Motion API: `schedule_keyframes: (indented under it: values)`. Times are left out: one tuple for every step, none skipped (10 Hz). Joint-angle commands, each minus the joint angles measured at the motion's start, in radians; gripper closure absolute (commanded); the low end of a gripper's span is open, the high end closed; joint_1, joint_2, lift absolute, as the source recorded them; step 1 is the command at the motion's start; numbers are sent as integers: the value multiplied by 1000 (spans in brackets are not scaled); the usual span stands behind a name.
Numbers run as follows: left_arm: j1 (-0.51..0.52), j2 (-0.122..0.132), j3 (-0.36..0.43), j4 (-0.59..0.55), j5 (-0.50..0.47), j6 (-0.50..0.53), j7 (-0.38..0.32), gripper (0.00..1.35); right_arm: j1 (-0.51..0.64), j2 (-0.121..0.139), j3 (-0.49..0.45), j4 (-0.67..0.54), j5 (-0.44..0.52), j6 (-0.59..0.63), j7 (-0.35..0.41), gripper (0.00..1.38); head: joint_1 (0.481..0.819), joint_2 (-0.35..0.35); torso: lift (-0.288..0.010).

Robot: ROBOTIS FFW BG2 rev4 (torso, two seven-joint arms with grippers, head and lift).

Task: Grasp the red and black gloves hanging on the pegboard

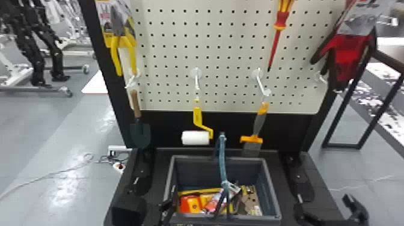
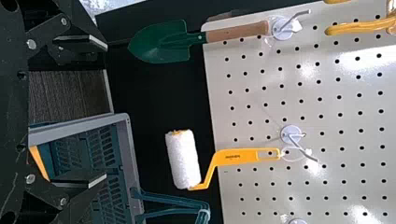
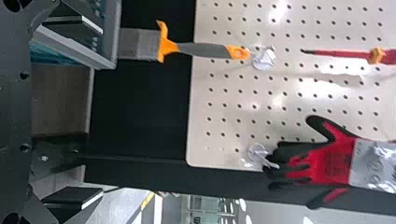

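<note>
Red and black knit gloves (image 1: 345, 57) hang at the upper right corner of the white perforated pegboard (image 1: 222, 45). The right gripper (image 3: 70, 112), well below that corner, gapes wide and empty. It would best close squarely across the palms.

The red and black gloves (image 1: 345, 57) hang at the upper right edge of the cream perforated pegboard (image 1: 228, 45), right of a red and yellow screwdriver (image 1: 281, 18). Lower hooks carry a green trowel (image 1: 140, 135), a yellow-handled white paint roller (image 1: 195, 138) and an orange-handled scraper (image 1: 258, 123), above a grey plastic crate (image 1: 195, 172).
</note>
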Motion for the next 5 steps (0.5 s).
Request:
schedule_keyframes:
  values:
    - [0,1,0,0,0,1,0,317,-26,0,-44,-40,-22,40,4,98,549,0,-100]
    - [0,1,-2,0,1,1,0,317,-52,-3,-82,-63,-42,63,14,98,549,0,-100]
    - [-2,1,-2,0,1,1,0,317,-84,-5,-128,-92,-61,106,45,98,549,0,-100]
    - [-2,1,-3,0,1,2,0,317,-126,-5,-174,-126,-88,191,112,98,549,0,-100]
    - [-3,-1,-5,0,1,2,0,317,-179,-6,-226,-149,-93,274,209,104,549,0,-100]
